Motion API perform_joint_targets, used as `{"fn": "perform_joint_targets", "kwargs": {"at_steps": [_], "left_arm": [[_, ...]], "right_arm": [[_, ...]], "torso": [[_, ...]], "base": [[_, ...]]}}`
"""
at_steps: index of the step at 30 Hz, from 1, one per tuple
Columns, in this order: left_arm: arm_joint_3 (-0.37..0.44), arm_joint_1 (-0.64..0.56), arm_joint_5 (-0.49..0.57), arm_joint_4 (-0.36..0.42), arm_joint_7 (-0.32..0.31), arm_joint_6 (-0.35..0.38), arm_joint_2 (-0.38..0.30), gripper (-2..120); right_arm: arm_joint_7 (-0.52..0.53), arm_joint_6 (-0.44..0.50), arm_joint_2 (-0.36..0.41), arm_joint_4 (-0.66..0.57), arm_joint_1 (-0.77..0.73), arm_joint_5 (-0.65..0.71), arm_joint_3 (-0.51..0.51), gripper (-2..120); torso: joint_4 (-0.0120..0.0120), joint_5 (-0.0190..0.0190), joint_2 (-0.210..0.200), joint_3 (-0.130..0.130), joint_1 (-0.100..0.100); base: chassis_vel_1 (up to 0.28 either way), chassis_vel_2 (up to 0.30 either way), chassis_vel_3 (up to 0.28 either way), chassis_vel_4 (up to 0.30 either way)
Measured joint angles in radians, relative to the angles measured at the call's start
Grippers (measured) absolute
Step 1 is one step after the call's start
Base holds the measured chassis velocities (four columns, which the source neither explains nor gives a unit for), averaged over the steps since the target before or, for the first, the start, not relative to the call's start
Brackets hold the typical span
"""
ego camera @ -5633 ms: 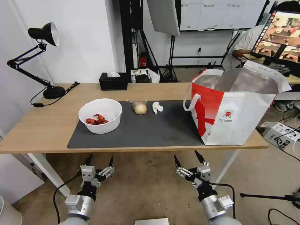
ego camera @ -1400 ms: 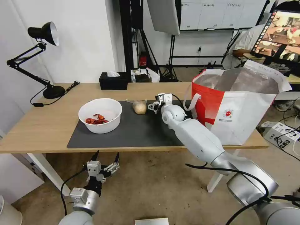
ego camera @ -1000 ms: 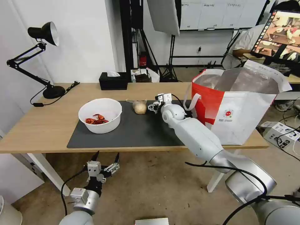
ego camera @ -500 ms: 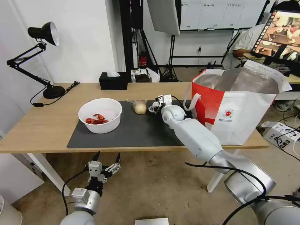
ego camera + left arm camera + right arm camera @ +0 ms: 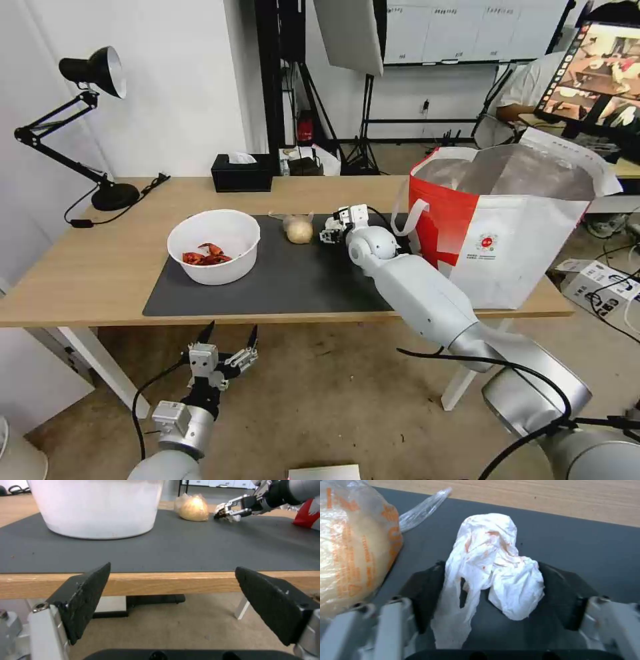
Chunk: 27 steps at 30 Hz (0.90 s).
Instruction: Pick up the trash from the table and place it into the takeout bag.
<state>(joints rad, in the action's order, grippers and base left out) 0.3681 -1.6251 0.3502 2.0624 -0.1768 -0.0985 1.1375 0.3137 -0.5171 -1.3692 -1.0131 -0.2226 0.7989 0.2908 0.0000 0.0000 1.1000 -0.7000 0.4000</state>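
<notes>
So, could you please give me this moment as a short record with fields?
right gripper: on the mat, fingers either side of the tissue, closing on it
left gripper: open, parked below the table edge
bowl: on the mat's left end, red shells inside
wrapped ball: on the mat, just left of the tissue
bag: upright and open at the table's right end
</notes>
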Motion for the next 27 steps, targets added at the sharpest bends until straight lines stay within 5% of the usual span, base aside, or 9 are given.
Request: {"fn": "perform_joint_targets", "kwargs": {"at_steps": [4, 19, 27], "left_arm": [[-0.001, -0.001, -0.001, 0.000, 0.000, 0.000, 0.000, 100], [0.000, 0.000, 0.000, 0.010, 0.000, -0.002, 0.001, 100], [-0.032, 0.035, -0.002, 0.007, 0.001, 0.003, 0.002, 100]], "right_arm": [[0.000, 0.002, -0.004, 0.000, -0.001, -0.001, 0.000, 63], [0.025, 0.004, -0.005, -0.022, -0.006, 0.007, 0.022, 2], [0.034, 0.004, 0.032, -0.078, -0.008, 0.051, 0.046, 0]], "torso": [[-0.0001, 0.0000, 0.000, 0.000, 0.000], [0.0001, 0.0000, 0.000, 0.000, 0.000], [0.0001, 0.0000, 0.000, 0.000, 0.000]], "base": [[0.000, 0.000, 0.000, 0.000], [0.000, 0.000, 0.000, 0.000], [0.000, 0.000, 0.000, 0.000]]}}
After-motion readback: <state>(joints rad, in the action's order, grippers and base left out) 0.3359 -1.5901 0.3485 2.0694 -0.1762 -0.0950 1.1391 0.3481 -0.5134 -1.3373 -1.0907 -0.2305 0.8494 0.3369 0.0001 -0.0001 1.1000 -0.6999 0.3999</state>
